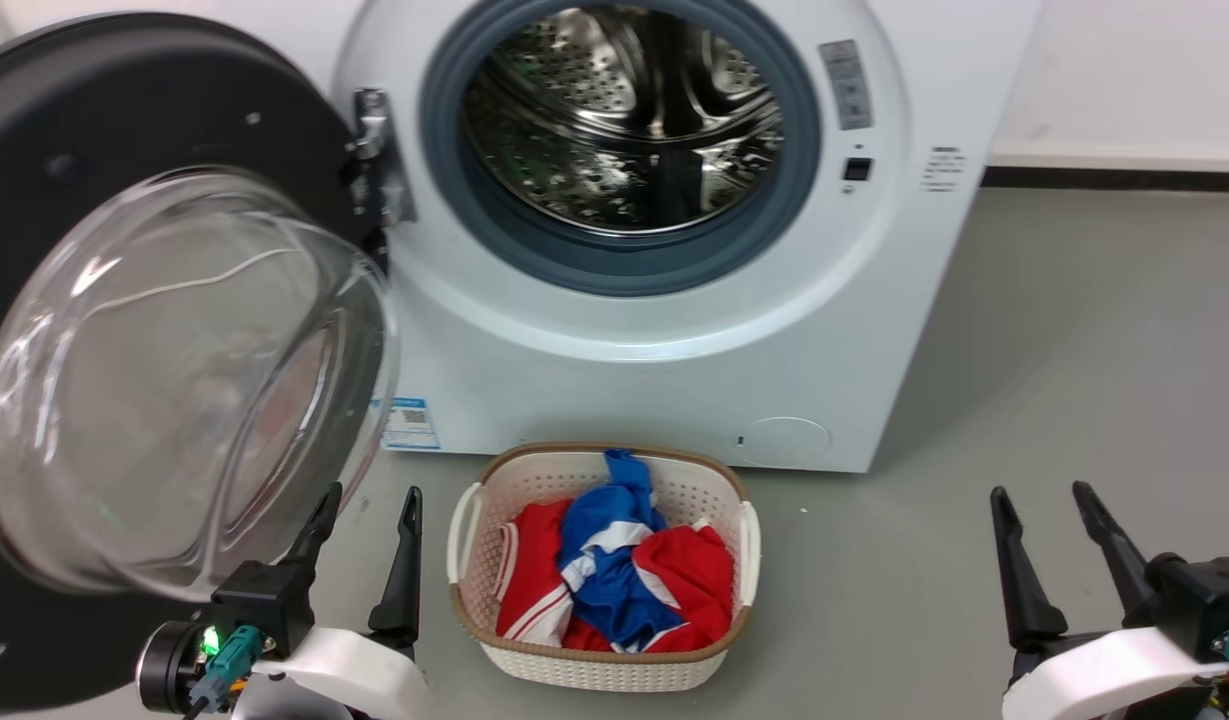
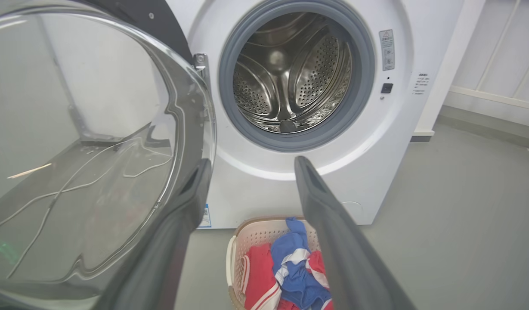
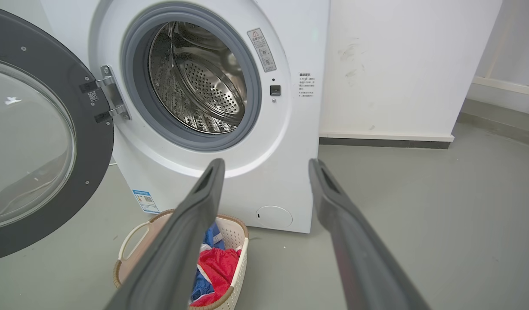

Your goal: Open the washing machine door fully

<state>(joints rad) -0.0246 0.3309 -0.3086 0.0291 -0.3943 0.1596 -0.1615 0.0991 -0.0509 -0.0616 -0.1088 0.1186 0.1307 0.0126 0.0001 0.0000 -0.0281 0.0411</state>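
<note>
Our left gripper (image 1: 371, 495) has its two fingers (image 1: 404, 560) spread apart and holds nothing. It sits low, just beside the bottom of the door (image 1: 164, 350). One finger looks very near the door's edge, but we cannot tell if it touches. We think it is there because the door hangs on our left side, so this is the arm to push it.

Our right gripper (image 1: 1040, 492) is spread wide too, with nothing in it. It is well apart from the machine (image 1: 674, 380), out of the way.

The door is swung far out on its hinge (image 1: 374, 150), with its inside facing us. The way into the drum (image 1: 624, 120) is all clear. To us the job looks done, or nearly done.

A basket (image 1: 614, 448) of clothes (image 1: 614, 570) sits on the floor (image 1: 1074, 350) just in front of the machine, likely so the clothes are easy to load.
</note>
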